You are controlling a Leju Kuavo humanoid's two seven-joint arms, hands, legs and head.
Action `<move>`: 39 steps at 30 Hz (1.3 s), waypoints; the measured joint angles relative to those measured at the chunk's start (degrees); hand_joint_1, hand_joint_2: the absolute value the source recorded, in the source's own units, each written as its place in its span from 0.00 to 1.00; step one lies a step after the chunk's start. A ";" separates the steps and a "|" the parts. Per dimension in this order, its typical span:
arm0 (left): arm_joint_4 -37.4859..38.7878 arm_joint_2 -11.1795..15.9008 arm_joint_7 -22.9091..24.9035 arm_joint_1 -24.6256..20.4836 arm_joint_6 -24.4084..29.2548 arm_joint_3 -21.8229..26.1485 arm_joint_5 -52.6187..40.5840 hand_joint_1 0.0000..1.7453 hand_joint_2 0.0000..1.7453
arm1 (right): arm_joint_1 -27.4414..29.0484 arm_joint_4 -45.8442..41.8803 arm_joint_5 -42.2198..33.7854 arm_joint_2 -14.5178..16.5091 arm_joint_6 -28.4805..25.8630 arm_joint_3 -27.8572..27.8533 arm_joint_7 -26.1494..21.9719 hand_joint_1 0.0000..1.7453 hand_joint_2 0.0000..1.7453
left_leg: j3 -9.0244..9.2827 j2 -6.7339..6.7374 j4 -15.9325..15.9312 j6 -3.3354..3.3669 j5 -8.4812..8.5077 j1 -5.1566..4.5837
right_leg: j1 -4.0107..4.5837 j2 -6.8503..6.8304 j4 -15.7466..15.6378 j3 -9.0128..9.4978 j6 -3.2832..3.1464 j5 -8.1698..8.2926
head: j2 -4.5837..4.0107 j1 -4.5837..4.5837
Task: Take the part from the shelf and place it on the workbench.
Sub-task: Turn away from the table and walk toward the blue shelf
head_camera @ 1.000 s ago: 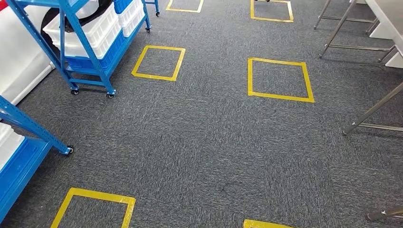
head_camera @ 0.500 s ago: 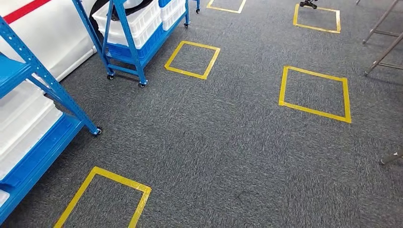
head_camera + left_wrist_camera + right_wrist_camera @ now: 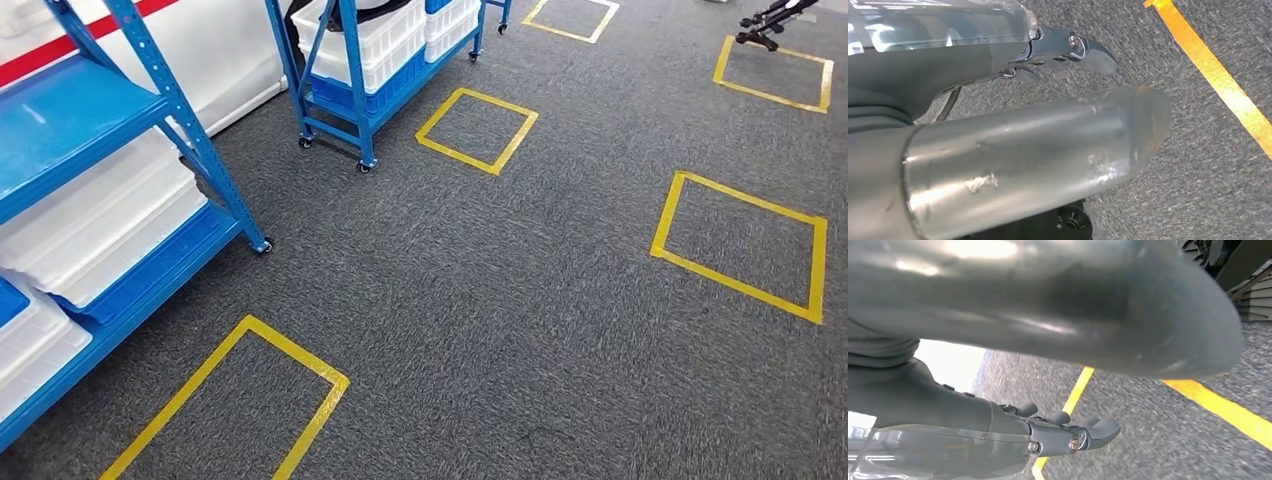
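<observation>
A blue metal shelf (image 3: 190, 150) stands close at the left of the head view, with white bins (image 3: 100, 215) stacked on its lower levels. A second blue shelf on wheels (image 3: 345, 90) stands farther back and holds white crates (image 3: 380, 40); a black curved thing (image 3: 345, 12) lies across the top crate. My left hand (image 3: 1058, 90) hangs above the carpet, thumb and fingers (image 3: 1073, 47) apart, holding nothing. My right hand (image 3: 1058, 390) hangs the same way over the floor, its fingers (image 3: 1078, 435) straight and empty.
Grey carpet (image 3: 520, 290) carries several yellow tape squares, one near my feet (image 3: 300, 360) and one to the right (image 3: 745, 245). A white wall with a red stripe (image 3: 215, 55) runs behind the shelves. Black wheeled legs (image 3: 770, 20) stand at the far right.
The camera has swung left: both shelves have slid right and the near one has grown in the picture, and the metal table legs at the right edge have left it.
</observation>
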 joint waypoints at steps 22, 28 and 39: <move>-0.07 0.09 0.09 0.01 0.09 -0.03 0.03 0.00 0.00 | 0.19 0.00 0.40 0.69 0.35 -0.03 0.05 0.00 0.00 | -5.68 -5.42 10.66 -1.18 -5.38 0.54 | -0.87 6.49 -0.04 -1.41 -1.23 1.60 | 0.00 -0.05; -0.07 0.11 0.09 0.17 0.13 -0.07 -0.01 0.00 0.00 | 0.09 0.03 0.42 -0.36 0.35 -0.02 0.04 0.00 0.00 | -2.17 -1.26 4.53 -1.06 -0.80 0.46 | -0.51 1.64 0.31 -0.65 -0.78 0.57 | 0.00 -0.06; -0.08 0.10 0.19 -0.05 0.35 -0.14 0.11 0.00 0.00 | -0.20 0.07 0.81 0.50 0.31 -0.18 0.14 0.00 0.00 | -0.07 -5.68 -0.73 2.10 1.24 0.35 | -0.77 6.75 15.57 -7.21 1.36 -7.41 | 0.00 -0.04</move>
